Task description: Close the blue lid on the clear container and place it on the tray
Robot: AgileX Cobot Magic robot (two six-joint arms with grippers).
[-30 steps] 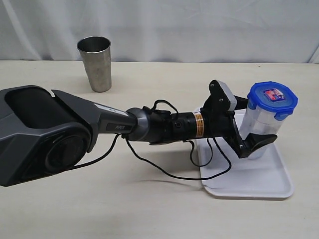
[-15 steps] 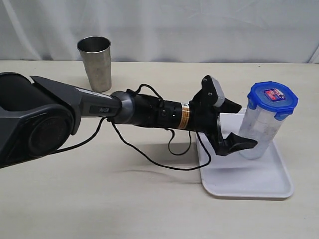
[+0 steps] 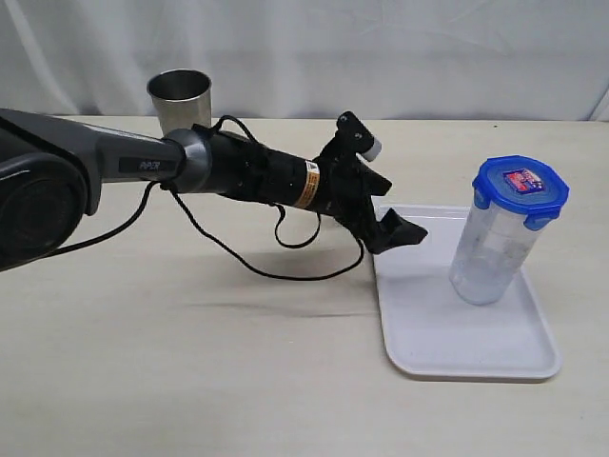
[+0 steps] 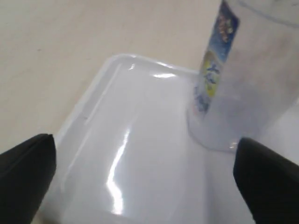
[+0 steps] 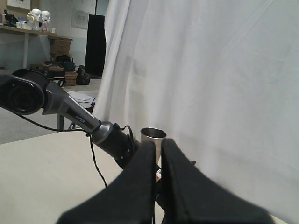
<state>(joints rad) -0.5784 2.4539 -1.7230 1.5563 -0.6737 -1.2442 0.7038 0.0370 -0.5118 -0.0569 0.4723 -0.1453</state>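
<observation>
The clear container [image 3: 490,252] stands upright on the white tray [image 3: 447,333], and the blue lid [image 3: 520,188] sits on top of it, sticker facing up. My left gripper [image 3: 398,208] hangs open over the tray's far-left corner, a hand's width left of the container and not touching it. In the left wrist view the container [image 4: 254,93] and the tray [image 4: 121,149] lie ahead of the gripper [image 4: 145,186], whose dark fingertips [image 4: 25,172] stand far apart with nothing between them. My right gripper [image 5: 159,151] is shut and empty, held high and out of the exterior view.
A stainless-steel cup [image 3: 181,100] stands at the back left, partly behind the left arm [image 3: 238,171]. A black cable [image 3: 276,262] loops down from that arm to the table. A white curtain closes off the back.
The left gripper has drawn back leftward from the container. The container with its lid stays standing on the tray.
</observation>
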